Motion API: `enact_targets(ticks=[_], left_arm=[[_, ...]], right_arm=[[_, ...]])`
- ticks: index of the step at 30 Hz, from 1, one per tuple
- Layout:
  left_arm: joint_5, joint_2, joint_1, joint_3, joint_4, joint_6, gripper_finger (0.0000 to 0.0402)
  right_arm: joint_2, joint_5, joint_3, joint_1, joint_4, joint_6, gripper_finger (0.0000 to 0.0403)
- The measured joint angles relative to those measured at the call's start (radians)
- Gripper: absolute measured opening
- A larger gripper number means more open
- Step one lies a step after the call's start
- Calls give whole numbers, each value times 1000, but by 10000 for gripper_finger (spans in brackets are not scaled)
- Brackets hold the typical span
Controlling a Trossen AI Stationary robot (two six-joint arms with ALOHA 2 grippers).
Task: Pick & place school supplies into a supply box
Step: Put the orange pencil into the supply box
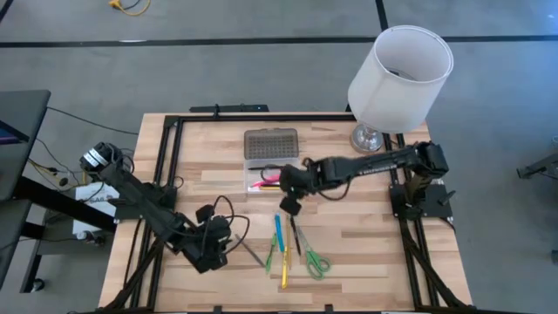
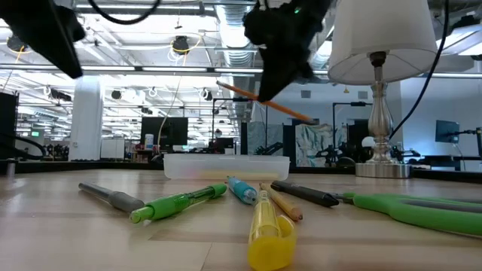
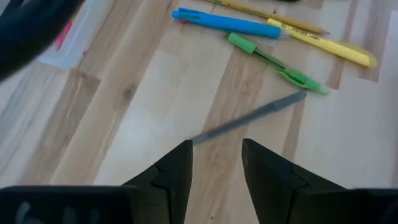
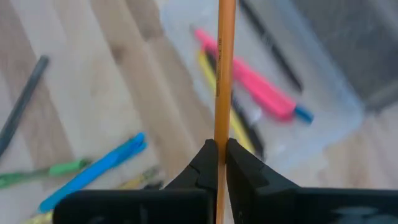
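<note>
The supply box's clear base (image 1: 258,173) sits mid-table with its grey dotted lid (image 1: 270,141) open behind it. A pink marker (image 4: 249,79) and a yellow and a black pen lie inside. My right gripper (image 1: 289,194) hovers beside the box, shut on an orange pencil (image 2: 267,102). A grey pen (image 3: 249,118), green pen (image 1: 270,256), blue pen (image 1: 278,230), yellow highlighter (image 1: 283,270), black pen (image 1: 296,236) and green scissors (image 1: 316,262) lie flat on the table. My left gripper (image 3: 214,146) is open just short of the grey pen's end. My right gripper pinches the orange pencil's shaft (image 4: 221,140) between its two fingers. The pencil runs on past the fingertips and out over the open box. It is lifted clear of the table and slants in the low view, with its far end (image 2: 310,119) higher.
A lamp with a white shade (image 1: 401,70) stands on its metal base (image 1: 370,138) at the far right, close to the box. A black frame (image 1: 166,148) borders the tabletop. Bare wood lies left of the loose pens.
</note>
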Motion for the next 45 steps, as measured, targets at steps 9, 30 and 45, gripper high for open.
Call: enact_targets(ticks=[9,30,45], left_arm=[[-96,0,-93,0,0,-189,132],[-121,1,-132,0,-14,-324,132],[-127,1,-132,0,-27,-325,132]], right_arm=[[1,-3,0,-123,243,-185,3],[153,-58,2,-173,282,-273,4],[168,-48,0,-176,227,-339,39]])
